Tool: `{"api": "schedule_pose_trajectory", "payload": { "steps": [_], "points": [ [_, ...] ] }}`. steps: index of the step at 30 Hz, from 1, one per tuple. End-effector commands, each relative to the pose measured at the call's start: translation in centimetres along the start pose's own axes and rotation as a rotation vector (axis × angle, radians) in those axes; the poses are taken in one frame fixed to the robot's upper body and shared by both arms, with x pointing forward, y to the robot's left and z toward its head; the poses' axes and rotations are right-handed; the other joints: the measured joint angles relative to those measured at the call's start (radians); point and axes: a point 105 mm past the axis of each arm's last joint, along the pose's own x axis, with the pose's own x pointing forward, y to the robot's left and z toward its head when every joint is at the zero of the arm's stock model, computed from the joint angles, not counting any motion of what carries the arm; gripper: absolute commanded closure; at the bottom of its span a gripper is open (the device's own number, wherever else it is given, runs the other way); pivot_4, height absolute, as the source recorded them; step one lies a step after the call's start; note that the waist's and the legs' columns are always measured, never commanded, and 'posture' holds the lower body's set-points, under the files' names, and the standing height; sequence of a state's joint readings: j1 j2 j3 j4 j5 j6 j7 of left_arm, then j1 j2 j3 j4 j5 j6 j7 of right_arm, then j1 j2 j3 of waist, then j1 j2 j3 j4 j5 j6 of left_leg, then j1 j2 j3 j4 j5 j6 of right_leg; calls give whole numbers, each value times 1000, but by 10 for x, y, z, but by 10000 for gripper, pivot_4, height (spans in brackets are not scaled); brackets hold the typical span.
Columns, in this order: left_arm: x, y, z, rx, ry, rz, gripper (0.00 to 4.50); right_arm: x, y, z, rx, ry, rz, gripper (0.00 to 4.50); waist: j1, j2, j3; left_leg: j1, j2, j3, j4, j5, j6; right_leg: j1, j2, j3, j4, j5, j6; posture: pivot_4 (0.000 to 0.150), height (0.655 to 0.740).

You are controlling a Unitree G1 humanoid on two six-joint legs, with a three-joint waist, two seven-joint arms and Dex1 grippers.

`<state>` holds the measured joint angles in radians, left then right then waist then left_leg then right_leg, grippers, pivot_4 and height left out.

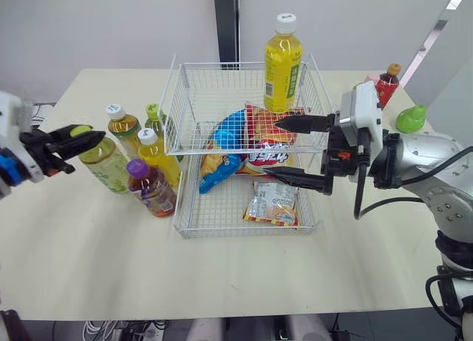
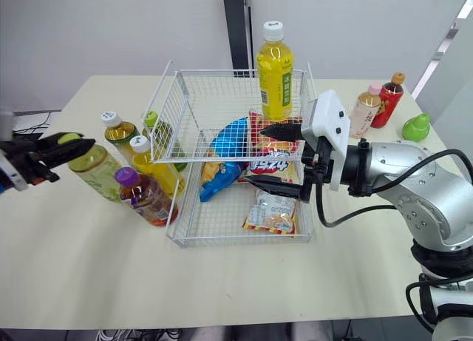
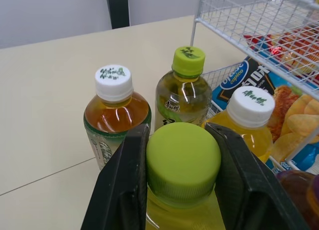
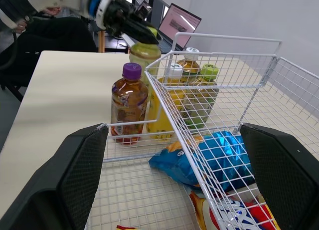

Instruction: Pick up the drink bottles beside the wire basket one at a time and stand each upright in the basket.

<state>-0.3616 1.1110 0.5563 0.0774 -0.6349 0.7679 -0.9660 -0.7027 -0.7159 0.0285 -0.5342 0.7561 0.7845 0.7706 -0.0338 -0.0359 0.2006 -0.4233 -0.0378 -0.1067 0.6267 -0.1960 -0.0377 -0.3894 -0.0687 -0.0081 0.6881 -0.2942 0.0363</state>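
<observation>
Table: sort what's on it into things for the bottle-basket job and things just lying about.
Job: wire basket; pale green bottle in the left gripper; amber bottle, green-capped bottle, small yellow bottle, purple-capped bottle beside it; tall yellow bottle inside; perhaps red bottle, pink-capped bottle.
Lying about: snack bags, green pear-shaped thing.

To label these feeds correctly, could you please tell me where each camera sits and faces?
Eye views: head stereo pair, looking forward and down at the table and wire basket; left gripper and right gripper show.
Left wrist view: on that wrist, along its fingers clamping the green-capped bottle.
Right wrist view: on that wrist, between its open fingers, across the wire basket.
Shared: purple-capped bottle, eye and right wrist views.
</observation>
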Motion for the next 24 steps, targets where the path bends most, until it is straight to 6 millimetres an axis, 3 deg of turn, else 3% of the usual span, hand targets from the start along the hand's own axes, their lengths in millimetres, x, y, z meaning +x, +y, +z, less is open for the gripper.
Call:
{"api": "schedule_pose_trajectory", "payload": {
  "steps": [1,6,11,12,15,20,24],
  "points": [
    [-18,-4,54,117,-88,-22,31401,2,-3,10,-53,-33,-6,0,0,0,0,0,0,0,0,0,0,0,0,0,0,0,0,1500,7400],
    [-16,-5,102,157,-181,-54,31401,0,-13,13,-67,-50,-58,0,6,0,0,-1,-1,1,1,0,0,1,1,-2,-1,0,0,1500,7400],
    [5,-14,139,176,-224,-148,31401,-2,-18,16,-67,-64,-95,0,2,-1,0,-3,-1,2,1,0,0,1,4,-2,-2,1,2,1500,7400],
    [9,-17,148,182,-234,-167,31401,-8,-16,18,-68,-65,-99,0,1,-1,0,-3,-1,3,1,0,0,0,4,-2,-3,1,2,1500,7400],
    [22,-25,173,193,-270,-221,31401,-52,5,32,-91,-61,-114,0,14,-1,1,-9,-1,-2,2,0,0,-1,5,-5,-4,1,2,1500,7400],
    [36,-44,214,240,-317,-306,31401,-64,14,36,-80,-45,-163,0,-2,-3,2,-10,-2,0,3,0,0,-1,6,-3,-7,1,2,1500,7400],
    [52,-63,226,271,-299,-395,31401,-67,17,37,-71,-39,-191,0,-16,-2,3,-9,-1,1,2,0,0,-1,7,-2,-6,0,2,1500,7400]
  ]
}}
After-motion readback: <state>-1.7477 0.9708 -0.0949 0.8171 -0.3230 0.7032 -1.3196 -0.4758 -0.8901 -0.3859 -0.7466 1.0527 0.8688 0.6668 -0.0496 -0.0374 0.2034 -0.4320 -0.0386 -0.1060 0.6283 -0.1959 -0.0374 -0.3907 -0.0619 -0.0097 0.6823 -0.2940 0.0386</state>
